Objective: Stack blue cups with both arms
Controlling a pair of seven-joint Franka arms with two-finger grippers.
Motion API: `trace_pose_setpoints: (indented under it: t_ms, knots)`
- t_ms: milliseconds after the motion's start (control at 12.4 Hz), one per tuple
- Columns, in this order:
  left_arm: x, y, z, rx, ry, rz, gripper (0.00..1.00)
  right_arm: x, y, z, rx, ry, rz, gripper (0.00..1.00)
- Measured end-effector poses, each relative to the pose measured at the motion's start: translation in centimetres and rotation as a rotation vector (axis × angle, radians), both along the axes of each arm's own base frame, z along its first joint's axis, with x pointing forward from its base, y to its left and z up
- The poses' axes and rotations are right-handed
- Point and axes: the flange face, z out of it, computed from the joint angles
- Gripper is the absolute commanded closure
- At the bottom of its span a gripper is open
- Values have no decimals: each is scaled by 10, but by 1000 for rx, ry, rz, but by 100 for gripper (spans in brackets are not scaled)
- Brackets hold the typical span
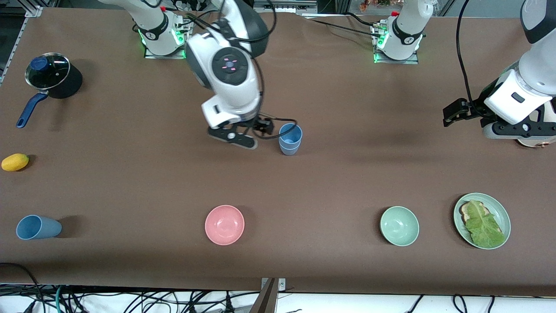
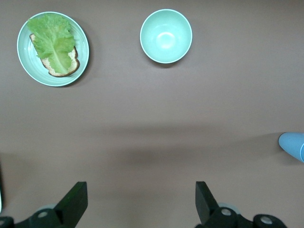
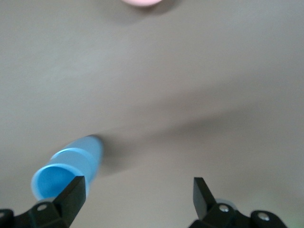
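Two blue cups [image 1: 290, 139] stand nested upright near the middle of the table. They show beside one of my right gripper's fingers [image 3: 71, 194] as a stack [image 3: 76, 164], outside the jaws. My right gripper [image 1: 234, 140] [image 3: 137, 190] hovers just beside that stack, open and holding nothing. A third blue cup [image 1: 38, 227] lies on its side near the front edge at the right arm's end. My left gripper [image 1: 519, 130] [image 2: 141, 194] hangs open and empty over the left arm's end of the table, and the stack's edge [image 2: 292, 145] shows in its view.
A pink bowl [image 1: 224, 224], a pale green bowl [image 1: 399, 225] and a green plate [image 1: 499, 208] with bread and lettuce sit along the front. A lidded pot [image 1: 50, 78] with a blue handle and a yellow fruit [image 1: 15, 161] lie at the right arm's end.
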Motion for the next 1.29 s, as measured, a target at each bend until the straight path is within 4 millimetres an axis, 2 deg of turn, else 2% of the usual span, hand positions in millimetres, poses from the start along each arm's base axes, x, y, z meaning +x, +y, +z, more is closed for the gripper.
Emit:
trace_pose_setpoints:
  t_ms: [241,402,563,644,724,966,1126,1287]
  knots:
    - [-6,-8,-3,-1,-9,-14,0,37,-92,34,-40,9,23,0]
    - [-12,-11,-5,2,-13,-19,0,60,-154,46,7,33,52,0]
    - [-15,-11,-5,3,-16,-19,0,75,-215,58,61,56,67,0]
    - [-16,-11,-4,3,-16,-19,0,77,-233,63,68,59,72,0]
    - [-16,-11,-4,3,-17,-19,0,77,-243,68,68,60,72,0]
    - [-16,-11,-4,3,-16,-19,0,73,-257,75,70,72,59,0]
    - [-16,-10,-4,3,-16,-18,0,69,-293,78,64,90,63,0]
    - [-16,-10,-4,3,-16,-18,0,55,-335,92,77,92,64,0]
